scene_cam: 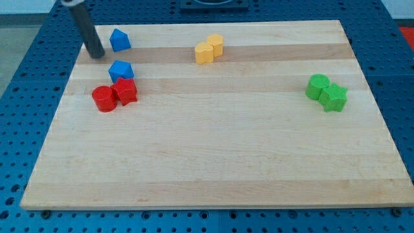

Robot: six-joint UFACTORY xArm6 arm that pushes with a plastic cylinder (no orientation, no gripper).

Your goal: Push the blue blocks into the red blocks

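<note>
My tip rests on the board near the view's top left. A blue block sits just to its right and slightly above, a small gap away. A second blue block lies below and to the right of the tip, touching the top of a red star-like block. A red cylinder stands against that red block's left side.
Two yellow blocks touch each other at the top middle. Two green blocks touch at the right. The wooden board lies on a blue perforated table.
</note>
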